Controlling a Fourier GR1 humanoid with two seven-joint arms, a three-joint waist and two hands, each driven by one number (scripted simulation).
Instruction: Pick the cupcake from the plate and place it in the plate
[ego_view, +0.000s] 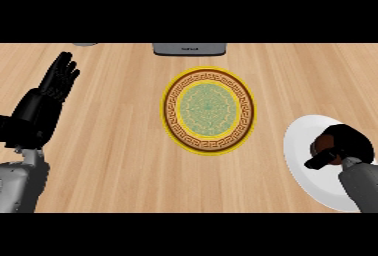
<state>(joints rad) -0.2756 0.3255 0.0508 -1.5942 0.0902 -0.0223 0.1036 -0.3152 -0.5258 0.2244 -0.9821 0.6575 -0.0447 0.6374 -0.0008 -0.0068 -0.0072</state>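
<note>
Barely visible brown cupcake within right hand, on white plate.

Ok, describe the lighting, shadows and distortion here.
Head view: even, soft light, no glare on the counter; barely any shadow round the yellow plate, which looks stretched taller than wide; the dark right hand over the white plate hides most of the cupcake.

I can read no words or numbers anywhere on my counter. The grey appliance at the far edge carries a small dark marking on its front, too small for me to make out. The band round the gold-rimmed plate is ornament, not lettering.
</note>
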